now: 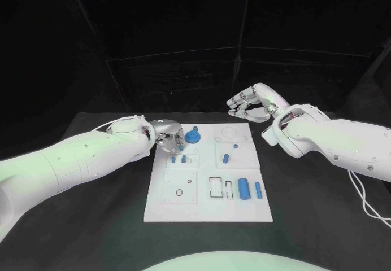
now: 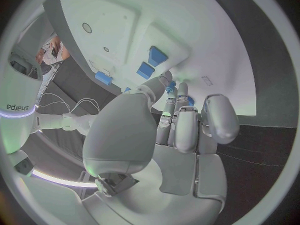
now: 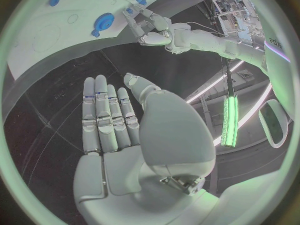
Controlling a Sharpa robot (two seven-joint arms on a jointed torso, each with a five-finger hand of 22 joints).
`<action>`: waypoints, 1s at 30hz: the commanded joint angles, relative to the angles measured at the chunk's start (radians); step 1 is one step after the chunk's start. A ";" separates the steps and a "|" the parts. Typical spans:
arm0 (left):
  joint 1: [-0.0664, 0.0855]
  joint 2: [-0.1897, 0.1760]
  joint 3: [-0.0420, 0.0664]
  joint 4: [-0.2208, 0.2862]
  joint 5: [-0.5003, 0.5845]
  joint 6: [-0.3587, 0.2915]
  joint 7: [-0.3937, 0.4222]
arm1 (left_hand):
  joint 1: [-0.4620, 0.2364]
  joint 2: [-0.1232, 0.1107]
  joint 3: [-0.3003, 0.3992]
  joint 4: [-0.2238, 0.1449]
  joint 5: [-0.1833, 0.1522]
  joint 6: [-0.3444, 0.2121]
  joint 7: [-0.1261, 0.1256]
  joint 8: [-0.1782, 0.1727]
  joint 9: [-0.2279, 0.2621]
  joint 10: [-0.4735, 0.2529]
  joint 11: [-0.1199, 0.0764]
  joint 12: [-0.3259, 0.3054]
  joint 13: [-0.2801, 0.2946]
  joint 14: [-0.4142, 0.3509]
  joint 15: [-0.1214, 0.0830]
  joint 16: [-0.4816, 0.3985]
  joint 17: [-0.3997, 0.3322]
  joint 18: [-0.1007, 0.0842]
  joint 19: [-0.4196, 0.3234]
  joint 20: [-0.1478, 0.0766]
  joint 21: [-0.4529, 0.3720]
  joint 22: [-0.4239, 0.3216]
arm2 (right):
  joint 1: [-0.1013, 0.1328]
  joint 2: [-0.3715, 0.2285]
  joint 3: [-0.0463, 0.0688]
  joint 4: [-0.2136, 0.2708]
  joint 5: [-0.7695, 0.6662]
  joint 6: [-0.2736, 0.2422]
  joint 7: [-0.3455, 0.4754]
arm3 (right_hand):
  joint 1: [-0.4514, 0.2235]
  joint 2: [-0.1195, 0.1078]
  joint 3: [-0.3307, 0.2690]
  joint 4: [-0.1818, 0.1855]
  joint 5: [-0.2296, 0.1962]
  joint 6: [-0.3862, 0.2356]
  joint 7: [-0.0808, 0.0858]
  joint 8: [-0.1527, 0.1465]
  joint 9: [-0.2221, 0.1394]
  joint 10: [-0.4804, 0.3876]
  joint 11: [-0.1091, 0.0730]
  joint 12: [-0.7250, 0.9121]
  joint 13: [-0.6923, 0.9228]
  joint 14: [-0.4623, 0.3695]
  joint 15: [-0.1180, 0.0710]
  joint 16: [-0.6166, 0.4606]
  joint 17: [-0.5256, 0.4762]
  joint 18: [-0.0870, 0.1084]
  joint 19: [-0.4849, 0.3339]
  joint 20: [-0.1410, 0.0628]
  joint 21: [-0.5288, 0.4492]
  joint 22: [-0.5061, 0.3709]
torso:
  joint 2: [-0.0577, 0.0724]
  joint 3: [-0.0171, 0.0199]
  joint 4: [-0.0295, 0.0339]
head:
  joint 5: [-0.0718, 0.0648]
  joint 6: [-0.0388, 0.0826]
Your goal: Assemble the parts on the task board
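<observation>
**benchrat:** How far along was it at that point?

**servo_sam:** Early-to-middle, I'd guess. The task board (image 1: 163, 209) sat flat in the middle of the black table (image 1: 98, 226), and most of the blue parts hadn't gone home. Biggest thing going: the left hand (image 1: 168, 138) was down over the board's far-left corner, fingers curled at the plate right beside the round blue gear (image 1: 193, 137). Couldn't tell if it actually had anything pinched; the left wrist view just showed fingers (image 2: 187, 130) bunched close to the board with small blue pieces past the tips.

**benchrat:** And the right?

**servo_sam:** The right hand (image 1: 248, 106) was up off the far edge of the board, well clear of it, part open and fingers curled loosely toward the thumb, holding nothing.

**benchrat:** So what was left?

**servo_sam:** A big blue cylinder (image 1: 243, 188) and a thinner blue pin (image 1: 258, 190) were lying loose near the right side, next to an open rectangular slot (image 1: 216, 187). A few small blue pegs (image 1: 184, 159) looked to be standing in the middle blocks, so maybe those counted as done. The loose ones, I'd say, still needed seating.
</observation>
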 commanded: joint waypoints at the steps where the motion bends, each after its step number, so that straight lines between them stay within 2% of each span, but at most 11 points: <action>1: 0.002 -0.008 0.001 0.010 0.003 -0.017 0.005 | -0.006 0.002 -0.004 -0.002 0.000 -0.006 0.001 0.002 -0.001 -0.006 -0.001 -0.006 -0.001 0.021 0.006 0.000 -0.001 -0.017 -0.003 0.003 -0.003 -0.001 | 0.002 -0.002 0.001 -0.003 -0.024 0.028 -0.031 | 0.001 0.011 -0.002 -0.006 -0.002 0.000 0.008 -0.004 0.000 -0.003 0.003 -0.003 -0.001 0.003 0.004 -0.001 -0.001 0.001 0.003 0.007 -0.004 -0.001 | 0.000 0.0001 0.0007 | 0.000 0.002; 5: 0.002 -0.017 0.001 0.016 0.003 -0.033 0.003 | -0.004 0.001 -0.005 -0.005 0.000 -0.020 0.004 -0.001 -0.007 -0.026 0.003 -0.008 -0.003 0.020 0.010 0.000 -0.004 -0.014 -0.006 0.007 -0.013 -0.010 | 0.002 -0.002 0.001 -0.007 -0.045 0.043 -0.053 | 0.001 0.009 -0.004 -0.008 -0.002 -0.001 0.008 -0.004 0.000 -0.007 0.004 -0.005 -0.002 0.006 0.004 -0.001 -0.003 0.002 0.006 0.007 -0.005 -0.002 | 0.000 0.0003 0.0001 | 0.001 0.004; 8: 0.003 -0.025 0.004 0.016 0.012 -0.046 -0.003 | -0.003 -0.001 -0.010 -0.008 -0.001 -0.066 0.009 -0.001 -0.020 -0.061 0.009 -0.007 -0.005 0.019 0.016 0.000 -0.010 -0.008 -0.015 0.012 -0.039 -0.034 | 0.002 -0.001 0.001 -0.015 -0.089 0.081 -0.093 | 0.004 0.011 -0.009 -0.013 -0.005 -0.003 0.006 -0.004 0.000 -0.019 0.002 -0.009 -0.002 0.035 -0.003 0.009 -0.003 0.005 0.027 0.002 0.004 0.001 | 0.000 0.0000 -0.0004 | 0.001 0.004; 10: 0.004 -0.029 0.012 0.013 0.024 -0.056 -0.006 | 0.000 -0.001 -0.019 -0.010 -0.001 -0.096 0.013 -0.001 -0.022 -0.091 0.014 -0.007 -0.005 0.018 0.020 0.000 -0.014 -0.002 -0.024 0.015 -0.069 -0.061 | 0.002 -0.001 0.001 -0.021 -0.131 0.119 -0.122 | 0.011 0.014 -0.017 -0.023 -0.004 0.004 0.002 -0.001 0.001 -0.011 -0.007 -0.002 0.000 0.092 -0.018 0.036 0.006 0.007 0.069 -0.012 0.032 0.015 | 0.000 -0.0005 -0.0009 | 0.001 0.004; 13: 0.004 -0.043 0.031 0.009 0.057 -0.076 -0.008 | 0.008 0.003 -0.035 -0.014 -0.001 -0.117 0.021 -0.001 -0.021 -0.154 0.025 -0.008 -0.008 0.016 0.027 0.000 -0.019 0.006 -0.036 0.022 -0.113 -0.102 | 0.002 -0.003 0.001 -0.026 -0.212 0.183 -0.167 | 0.017 0.018 -0.031 -0.034 -0.007 0.023 -0.012 0.005 0.003 0.037 -0.029 0.023 0.005 0.204 -0.051 0.101 0.038 0.008 0.146 -0.043 0.095 0.047 | 0.000 -0.0002 -0.0005 | -0.001 0.005; 16: 0.008 -0.064 0.044 0.011 0.128 -0.096 -0.006 | 0.016 0.012 -0.054 -0.015 0.000 -0.126 0.027 0.001 -0.020 -0.196 0.033 -0.007 -0.007 0.015 0.033 0.001 -0.024 0.012 -0.043 0.028 -0.143 -0.130 | 0.002 -0.006 0.001 -0.023 -0.305 0.241 -0.205 | 0.016 0.022 -0.037 -0.045 -0.006 0.039 -0.032 0.004 0.002 0.088 -0.048 0.041 0.006 0.245 -0.081 0.229 0.110 0.005 0.211 -0.074 0.169 0.091 | -0.001 0.0008 0.0010 | -0.014 0.010; 18: 0.014 -0.085 0.050 0.017 0.228 -0.104 -0.003 | 0.017 0.015 -0.057 -0.014 0.000 -0.125 0.028 0.002 -0.020 -0.198 0.033 -0.005 -0.007 0.014 0.034 0.000 -0.025 0.015 -0.046 0.029 -0.156 -0.142 | 0.002 -0.007 0.001 -0.019 -0.380 0.280 -0.233 | 0.012 0.022 -0.035 -0.048 -0.006 0.045 -0.033 0.003 0.002 0.097 -0.060 0.040 0.006 0.250 -0.084 0.315 0.156 0.005 0.225 -0.080 0.197 0.111 | -0.001 0.0009 0.0000 | -0.017 0.008; 21: 0.020 -0.116 0.054 0.032 0.371 -0.110 0.009 | 0.012 0.023 -0.069 -0.008 0.000 -0.114 0.030 0.006 -0.018 -0.175 0.031 0.011 -0.003 0.012 0.033 -0.001 -0.033 0.021 -0.053 0.030 -0.183 -0.166 | 0.002 -0.007 0.001 -0.013 -0.467 0.319 -0.261 | 0.002 0.019 -0.026 -0.051 -0.009 0.050 -0.036 0.000 0.001 0.103 -0.063 0.034 0.005 0.245 -0.089 0.439 0.223 0.002 0.241 -0.083 0.248 0.150 | -0.001 0.0008 0.0003 | -0.024 0.010; 25: 0.024 -0.166 0.056 0.073 0.601 -0.128 0.057 | -0.009 0.032 -0.088 0.009 0.000 -0.085 0.032 0.017 -0.015 -0.131 0.028 0.036 0.002 0.009 0.031 -0.005 -0.043 0.028 -0.063 0.029 -0.224 -0.203 | 0.001 -0.004 0.000 -0.011 -0.562 0.356 -0.292 | -0.009 0.014 -0.013 -0.051 -0.023 0.050 -0.040 -0.002 0.001 0.092 -0.060 0.019 0.004 0.240 -0.087 0.553 0.294 -0.021 0.303 -0.083 0.387 0.298 | -0.001 -0.0006 0.0025 | -0.030 0.015; 28: 0.026 -0.206 0.056 0.120 0.829 -0.138 0.129 | -0.024 0.042 -0.098 0.024 0.000 -0.071 0.036 0.022 -0.015 -0.105 0.027 0.050 0.003 0.005 0.030 -0.011 -0.058 0.033 -0.073 0.028 -0.254 -0.230 | 0.000 0.002 0.000 -0.015 -0.618 0.371 -0.308 | -0.016 0.010 -0.006 -0.049 -0.033 0.044 -0.038 -0.003 0.001 0.077 -0.057 0.007 0.003 0.249 -0.084 0.676 0.402 -0.035 0.340 -0.081 0.469 0.387 | 0.000 -0.0007 0.0022 | -0.033 0.018; 30: 0.026 -0.231 0.055 0.156 0.996 -0.133 0.187 | -0.021 0.050 -0.098 0.027 0.001 -0.060 0.037 0.025 -0.015 -0.097 0.027 0.056 0.001 -0.015 0.030 -0.038 -0.118 0.045 -0.100 0.029 -0.322 -0.290 | -0.001 0.006 0.000 -0.018 -0.646 0.377 -0.315 | -0.020 0.007 0.000 -0.048 -0.040 0.043 -0.037 -0.003 0.001 0.073 -0.055 0.003 0.003 0.248 -0.082 0.754 0.468 -0.045 0.362 -0.078 0.521 0.443 | 0.000 -0.0010 0.0021 | -0.035 0.020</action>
